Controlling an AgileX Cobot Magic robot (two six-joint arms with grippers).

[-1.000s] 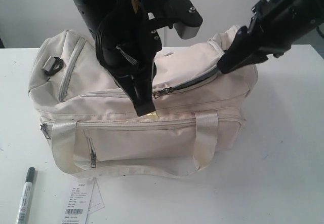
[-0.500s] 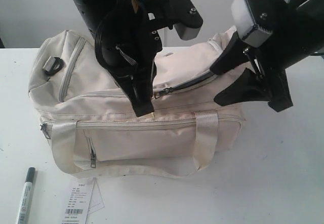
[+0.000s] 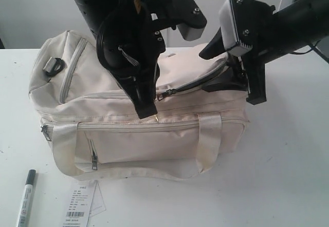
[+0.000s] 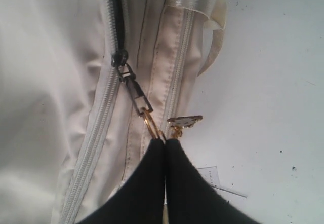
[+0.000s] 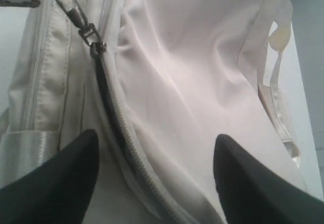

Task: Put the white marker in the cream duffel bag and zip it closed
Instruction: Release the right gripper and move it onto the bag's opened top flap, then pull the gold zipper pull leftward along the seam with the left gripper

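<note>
Two black hands work over one cream duffel bag, which lies lengthwise on the white worktop. Bare worktop spreads to the right of the bag and in front of its right half. The far edge of the worktop shows behind the bag's left end.

One white marker with a dark cap lies on the worktop outside the bag, off its front left corner and apart from it. Its lower end runs off the frame. One paper tag lies just right of the marker, below the bag's front edge, and is also cut off by the frame. The tag carries a barcode and several lines of small print, none readable. The print on the marker's barrel is too small to read as well.

The left hand has its fingertips pressed together, pinching a gold ring linked to the dark metal zipper pull of the top zip. One small gold charm sits just beside the ring. Beyond the slider, toward the bag's right end, the zip gapes and shows dark lining.

The right hand is spread wide over the bag's right end, a finger on either side of the open zip, gripping nothing.

One looped strap handle shows on the front face, and one short zipped pocket sits between its ends.
</note>
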